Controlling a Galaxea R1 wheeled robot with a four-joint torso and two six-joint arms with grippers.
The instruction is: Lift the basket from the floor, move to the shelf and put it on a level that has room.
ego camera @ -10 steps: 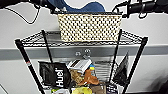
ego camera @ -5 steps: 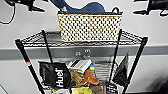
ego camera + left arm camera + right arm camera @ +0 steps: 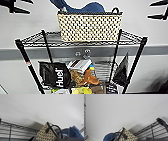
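basket point(image 3: 90, 27) on level point(image 3: 37, 40), grippers apart

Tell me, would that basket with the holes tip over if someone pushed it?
Probably not easily: the basket looks wide and low, resting flat on the top tier of the shelf. It seems stiff, keeping straight sides. The blue cloth inside likely adds little weight.

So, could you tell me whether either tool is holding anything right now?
Nothing is held: the basket sits on the shelf's top level, both tools apart from it.

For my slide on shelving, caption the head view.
Cream woven basket holding blue cloth sits on the wire rack's top tier.
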